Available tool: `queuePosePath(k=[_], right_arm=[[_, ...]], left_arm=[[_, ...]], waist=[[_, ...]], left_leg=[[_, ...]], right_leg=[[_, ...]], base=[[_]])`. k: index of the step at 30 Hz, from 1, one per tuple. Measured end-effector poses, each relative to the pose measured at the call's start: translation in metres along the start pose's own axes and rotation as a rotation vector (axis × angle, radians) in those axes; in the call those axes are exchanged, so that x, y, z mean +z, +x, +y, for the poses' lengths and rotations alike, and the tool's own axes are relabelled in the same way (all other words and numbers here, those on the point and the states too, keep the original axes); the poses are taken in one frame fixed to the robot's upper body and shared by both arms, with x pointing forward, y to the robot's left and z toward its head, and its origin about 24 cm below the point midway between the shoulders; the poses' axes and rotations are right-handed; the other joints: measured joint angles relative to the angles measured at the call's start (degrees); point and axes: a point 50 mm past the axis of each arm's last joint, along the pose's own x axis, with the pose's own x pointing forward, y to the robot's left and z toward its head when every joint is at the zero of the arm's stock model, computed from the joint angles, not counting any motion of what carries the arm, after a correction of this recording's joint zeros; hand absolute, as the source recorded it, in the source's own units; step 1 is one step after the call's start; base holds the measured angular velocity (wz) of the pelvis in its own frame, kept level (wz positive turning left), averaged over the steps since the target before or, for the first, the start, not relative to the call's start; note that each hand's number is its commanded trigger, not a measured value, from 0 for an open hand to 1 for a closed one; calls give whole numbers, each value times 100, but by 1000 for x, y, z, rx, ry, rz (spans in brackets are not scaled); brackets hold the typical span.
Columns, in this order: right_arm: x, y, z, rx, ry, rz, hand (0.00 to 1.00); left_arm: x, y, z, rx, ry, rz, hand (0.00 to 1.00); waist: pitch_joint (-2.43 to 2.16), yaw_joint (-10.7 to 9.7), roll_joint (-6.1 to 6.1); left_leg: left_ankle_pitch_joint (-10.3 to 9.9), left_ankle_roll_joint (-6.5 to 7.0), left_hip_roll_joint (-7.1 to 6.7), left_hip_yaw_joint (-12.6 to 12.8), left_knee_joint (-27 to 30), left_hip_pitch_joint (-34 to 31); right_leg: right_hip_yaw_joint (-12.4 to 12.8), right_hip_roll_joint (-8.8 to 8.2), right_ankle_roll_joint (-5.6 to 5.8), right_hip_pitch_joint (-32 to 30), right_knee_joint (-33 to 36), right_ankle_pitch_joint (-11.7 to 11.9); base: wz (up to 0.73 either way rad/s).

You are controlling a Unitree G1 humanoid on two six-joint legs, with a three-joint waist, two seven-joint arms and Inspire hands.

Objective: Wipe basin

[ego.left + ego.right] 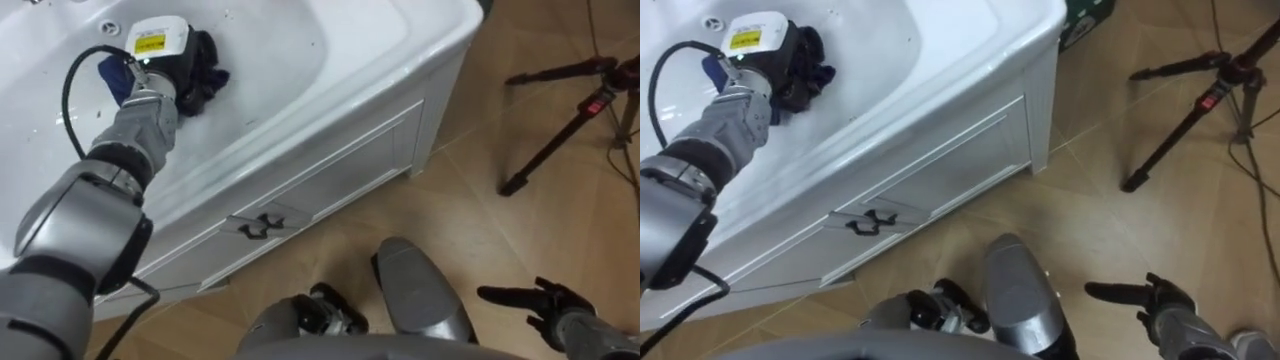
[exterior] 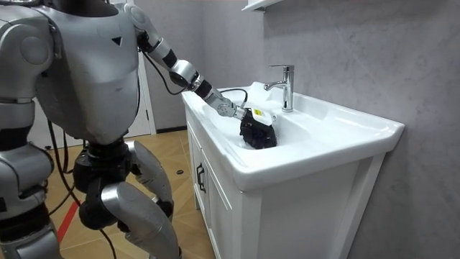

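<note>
— Where was the robot?

— It stood right up against the front of the white cabinet (image 1: 330, 170), on the wooden floor (image 1: 470, 230). Its left arm was stretched out over the rim and down into the basin (image 1: 385, 75).

— And the cloth?

— The cloth (image 1: 114, 74), a dark blue one, lay bunched in the bowl of the basin, on the white bottom, a little short of the tap (image 2: 285, 86). The left hand (image 1: 182, 66) sat on top of it, palm down.

— Was it gripping the cloth or only pressing on it?

— I couldn't tell. The hand was dark, the cloth was dark, and the two ran together where they met. They were touching, that much was plain.

— What about the other hand?

— The right hand (image 1: 545, 300) hung low at the robot's side, above the floor and well apart from the basin. Its fingers were straight and spread, with nothing between them.

— Anything else about?

— Two dark handles (image 1: 258, 226) side by side on the cabinet's doors, which were closed. A black tripod (image 1: 570, 120) stood on the floor off to the robot's right, well clear of the cabinet.
</note>
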Motion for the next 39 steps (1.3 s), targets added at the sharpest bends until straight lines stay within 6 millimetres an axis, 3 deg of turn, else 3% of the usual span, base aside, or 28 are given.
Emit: queuePosePath(k=[6,12,15,17,19,23,27,32,39], right_arm=[[6,0,2,8,42,-25,0],[6,0,3,16,82,-30,0],[1,0,2,10,82,-16,0],[-2,-1,0,6,85,-10,0],[-8,-1,-2,-6,88,10,0],[-12,-1,-1,-11,86,23,0],[-18,-1,5,-1,83,38,0],[-24,-1,12,6,88,53,0],[-35,-2,13,-17,105,78,0]], left_arm=[[-15,-6,-8,-26,83,22,100],[-46,-21,-22,-13,96,99,100],[-61,-26,-22,-4,110,133,100],[-72,-37,-33,5,104,165,100],[-73,-43,-40,12,102,160,100],[-75,-51,-49,5,92,157,100],[-72,-55,-53,13,103,129,100],[-68,-60,-59,20,95,112,100],[-61,-68,-66,33,35,102,100]], waist=[[13,195,-20],[-3,412,-25],[-75,567,-148],[-118,684,-252],[-180,696,-289],[-251,777,-352],[-279,852,-398],[-279,850,-420],[-342,1007,-544]], left_leg=[[1,1,-8,-44,-8,-30],[4,-3,-14,-186,-28,-73],[8,-8,-14,-196,-49,-51],[14,-18,-13,-245,-103,101],[14,-19,-8,-341,-104,190],[14,-20,-14,-383,-180,352],[18,-26,-2,-413,-217,441],[64,-104,-13,-518,-443,632],[133,-211,-98,-636,-791,1005]], right_leg=[[-125,-42,0,41,-14,-33],[-263,-43,-20,94,-105,-24],[-311,-44,-20,152,-147,-24],[-365,-26,-24,356,-270,-17],[-439,-13,-23,560,-402,-16],[-541,-7,-13,816,-581,-4],[-572,24,-19,973,-702,12],[-736,66,-42,1270,-1020,76],[-858,87,-68,1691,-1394,100]], base=[[12],[8],[7],[2],[19],[6],[6],[10],[7]])
